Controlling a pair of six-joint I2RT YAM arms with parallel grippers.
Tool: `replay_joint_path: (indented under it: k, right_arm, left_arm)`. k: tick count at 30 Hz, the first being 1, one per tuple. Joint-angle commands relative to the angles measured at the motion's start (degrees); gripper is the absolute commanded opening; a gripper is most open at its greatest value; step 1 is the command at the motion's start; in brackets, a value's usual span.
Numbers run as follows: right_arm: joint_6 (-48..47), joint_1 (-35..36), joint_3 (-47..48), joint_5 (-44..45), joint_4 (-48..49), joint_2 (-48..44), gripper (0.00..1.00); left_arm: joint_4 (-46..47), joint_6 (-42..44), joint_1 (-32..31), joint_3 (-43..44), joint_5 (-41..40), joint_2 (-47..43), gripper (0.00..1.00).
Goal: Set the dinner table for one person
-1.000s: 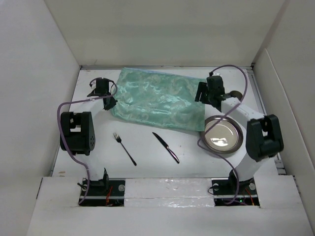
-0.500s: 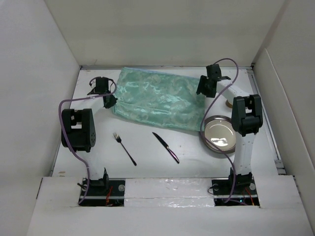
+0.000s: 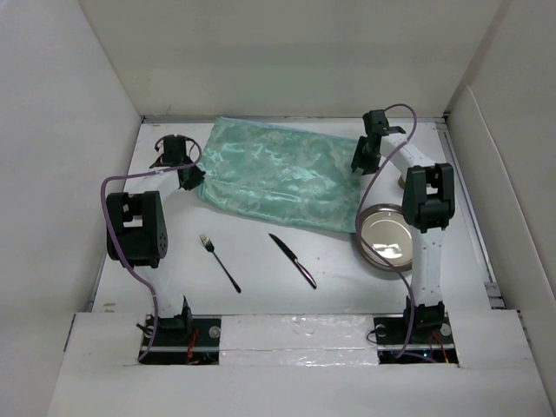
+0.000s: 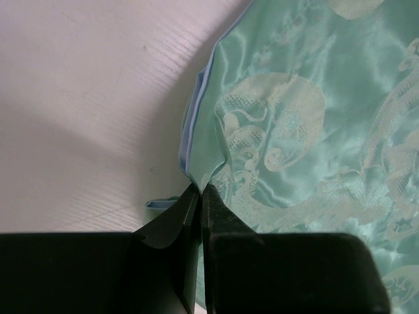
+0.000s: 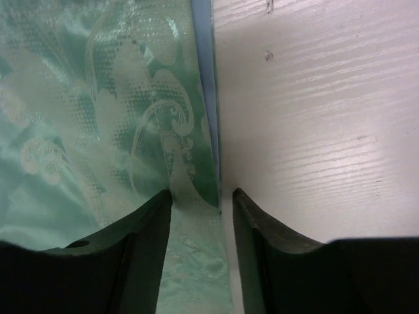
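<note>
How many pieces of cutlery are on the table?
2: a slim metal fork left of a metal knife, both on the near side of the green patterned placemat. Others may hide beneath it.

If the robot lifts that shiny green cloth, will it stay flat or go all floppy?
Probably floppy: the green cloth puckers where the left claw pinches its edge. Its glossy sheen suggests it may slip, and it looks thin, so likely light. The right claw is open astride the other edge; lifted one-sided, it would likely droop.
</note>
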Motion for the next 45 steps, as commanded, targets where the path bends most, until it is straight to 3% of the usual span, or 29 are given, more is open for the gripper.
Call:
replay_joint_path:
  k: [1,9,18,33,45]
  right_arm:
    - [0.87,-0.41,5.62,-0.01,-6.25,2.63,0.40]
    - [0.43,-1.02,9.15,-8.54,-3.11,4.84,0.00]
    - [-0.18,-4.27,9.66,-10.03,8.85,3.16,0.00]
    - [-3.18,-8.06,20.57,-15.57,10.27,9.66,0.00]
    - [-0.63,-8.06,19.97,-15.75,12.20,11.52,0.00]
  left_arm:
    - [2.32,-0.74,0.04,-0.98,2.00,-0.79,0.00]
    - [2.24,-0.22,0.04,-4.23,0.15,-3.78,0.00]
    - [0.83,0.05,0.04,-6.96,-0.90,-6.07,0.00]
    - [-1.27,1.45,-4.00,-6.70,-6.35,-5.46,0.00]
    - [-2.16,2.68,-1.80,-5.11,-5.74,-4.31,0.00]
